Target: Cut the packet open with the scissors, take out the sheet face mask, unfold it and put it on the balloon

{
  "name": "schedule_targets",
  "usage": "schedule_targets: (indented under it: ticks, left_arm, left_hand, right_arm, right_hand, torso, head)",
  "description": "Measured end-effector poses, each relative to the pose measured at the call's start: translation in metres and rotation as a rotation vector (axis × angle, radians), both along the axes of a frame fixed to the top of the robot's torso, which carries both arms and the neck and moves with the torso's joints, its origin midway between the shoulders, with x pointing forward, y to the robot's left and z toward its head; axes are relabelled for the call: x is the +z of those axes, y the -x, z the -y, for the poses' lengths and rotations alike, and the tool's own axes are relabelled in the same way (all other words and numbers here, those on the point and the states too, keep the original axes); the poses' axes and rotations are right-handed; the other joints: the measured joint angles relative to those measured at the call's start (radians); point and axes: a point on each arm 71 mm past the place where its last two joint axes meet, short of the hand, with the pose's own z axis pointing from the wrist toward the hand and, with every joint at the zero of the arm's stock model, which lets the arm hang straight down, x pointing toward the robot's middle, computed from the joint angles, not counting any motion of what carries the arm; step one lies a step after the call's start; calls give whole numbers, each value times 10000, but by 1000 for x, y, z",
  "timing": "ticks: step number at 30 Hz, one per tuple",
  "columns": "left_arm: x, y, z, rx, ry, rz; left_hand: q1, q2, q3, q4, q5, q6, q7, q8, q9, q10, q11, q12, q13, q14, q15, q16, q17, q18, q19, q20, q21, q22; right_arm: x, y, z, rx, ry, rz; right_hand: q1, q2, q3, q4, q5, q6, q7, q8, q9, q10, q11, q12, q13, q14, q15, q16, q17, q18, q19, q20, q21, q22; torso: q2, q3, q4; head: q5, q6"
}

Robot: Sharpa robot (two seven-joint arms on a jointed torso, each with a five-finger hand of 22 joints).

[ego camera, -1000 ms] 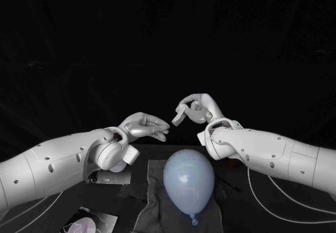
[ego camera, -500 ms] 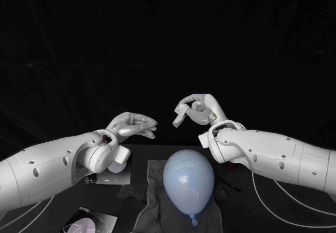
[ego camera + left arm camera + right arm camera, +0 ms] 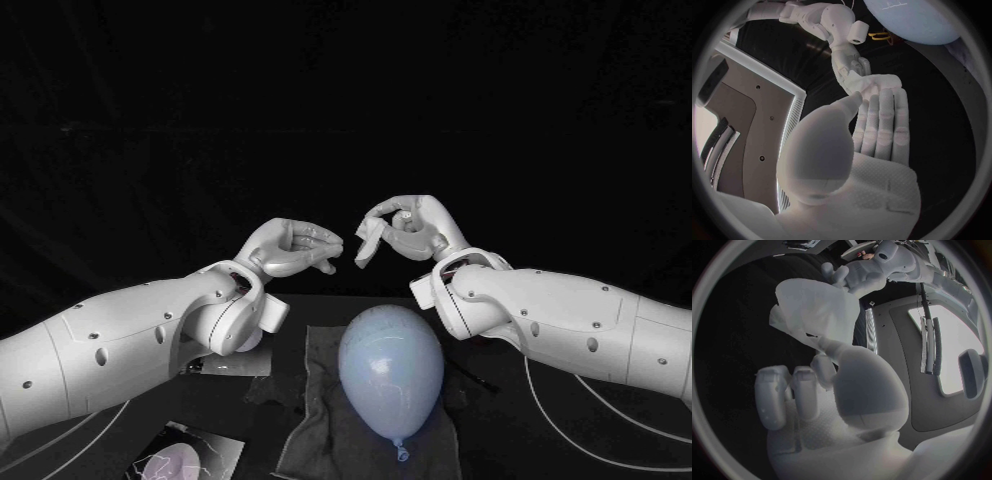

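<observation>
My right hand point(image 3: 414, 222) is raised above the table's middle and pinches a small folded white sheet mask point(image 3: 369, 244) between thumb and finger. In the right wrist view the mask point(image 3: 816, 310) hangs crumpled from the fingertips point(image 3: 826, 347). My left hand point(image 3: 296, 246) hovers just left of the mask with its fingers curled, holding nothing, a small gap from the sheet. The pale blue balloon point(image 3: 389, 368) lies below both hands with its knot towards me. The same balloon point(image 3: 911, 20) shows in the left wrist view beyond my left hand point(image 3: 876, 125).
A dark cloth point(image 3: 309, 440) lies under the balloon. The opened packet point(image 3: 176, 463) rests at the near left of the table. Yellow-handled scissors point(image 3: 879, 36) lie beside the balloon. White cables point(image 3: 555, 420) trail at the right.
My left hand drew back to the left, then rose and came back right, closer to the mask. My right hand has held the mask nearly still.
</observation>
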Motion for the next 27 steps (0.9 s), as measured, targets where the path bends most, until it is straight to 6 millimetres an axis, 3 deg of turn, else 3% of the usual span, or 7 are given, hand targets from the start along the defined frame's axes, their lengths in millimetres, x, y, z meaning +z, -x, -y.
schedule_targets:
  ticks: [6,12,24,27]
  left_arm:
    - [3,3,13,-328,-609,799]
    - [4,5,19,-482,-1163,1342]
    - [4,7,27,-600,-1667,1731]
    - [4,7,28,-604,-1697,1742]
  left_hand:
    - [-327,-327,-337,337,0,-57,56,-86,-63,-570,170,-118,-51,-576,195,50,103,-4,-429,250,-290,-157]
    - [-304,-408,-520,520,0,13,-15,-66,-66,-567,166,-20,-10,-692,161,265,194,-10,-469,290,-364,-242]
    - [-343,-446,-814,875,0,255,-102,82,-66,-405,5,232,128,-740,113,601,337,-20,-393,365,-441,-295]
    - [-116,-219,-716,973,0,389,-191,140,-67,-305,-77,360,190,-721,94,757,385,-20,-247,325,-440,-295]
  right_arm:
    - [-2,1,-4,138,107,-116]
    - [-2,1,-6,203,192,-152]
    - [-3,2,-10,318,381,-169]
    - [-3,3,-11,361,436,-159]
  right_hand:
    - [0,-1,-1,0,-1,-14,10,43,0,0,0,-1,-4,0,0,0,1,0,0,0,-6,-6]
    - [-1,-1,-1,0,-2,-28,9,44,0,-5,4,-1,-3,-1,1,-5,3,0,-1,1,-9,-4]
    - [-29,-29,-2,0,-5,-11,-26,34,0,-5,5,-19,1,-2,2,-36,8,0,-3,3,-20,2]
    - [-32,-32,-2,0,-5,-12,-26,31,0,-5,5,-20,1,-2,2,-9,8,0,-3,3,-21,3]
  torso:
    - [-4,-3,0]
    - [-10,-5,0]
    - [-12,-11,1]
    - [-12,-10,1]
  head:
    - [1,-22]
    - [2,-39]
    - [-12,-37]
    - [-6,-32]
